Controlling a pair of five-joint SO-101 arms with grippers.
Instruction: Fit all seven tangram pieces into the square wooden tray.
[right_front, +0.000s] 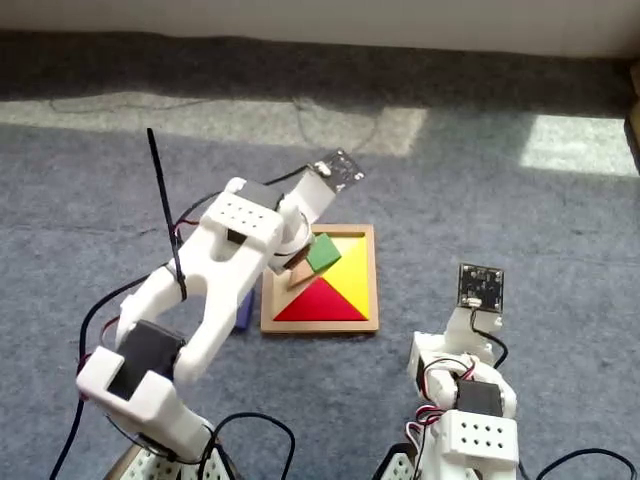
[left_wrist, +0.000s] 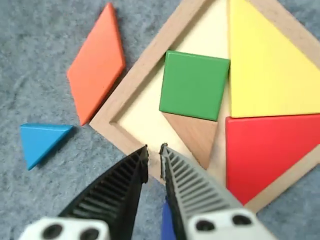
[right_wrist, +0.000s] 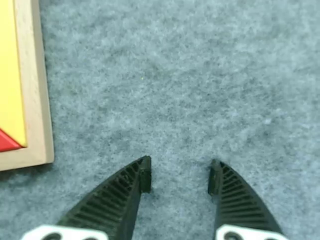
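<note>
The square wooden tray (right_front: 373, 285) holds a yellow triangle (left_wrist: 270, 65), a red triangle (left_wrist: 270, 150), a green square (left_wrist: 195, 85) and a small brown triangle (left_wrist: 196, 136). On the carpet outside it lie an orange parallelogram (left_wrist: 96, 62) and a light blue triangle (left_wrist: 40, 141). A dark blue piece (right_front: 243, 312) rests beside the tray's left rim. My left gripper (left_wrist: 153, 154) hovers over the tray's rim (left_wrist: 135, 75) near the brown triangle, shut and holding nothing. My right gripper (right_wrist: 180, 177) stands open over bare carpet, just off the tray's corner (right_wrist: 37, 145).
Grey carpet surrounds the tray on all sides. The left arm (right_front: 215, 290) stretches across the tray's left side and hides part of it. Cables trail on the floor near both arm bases.
</note>
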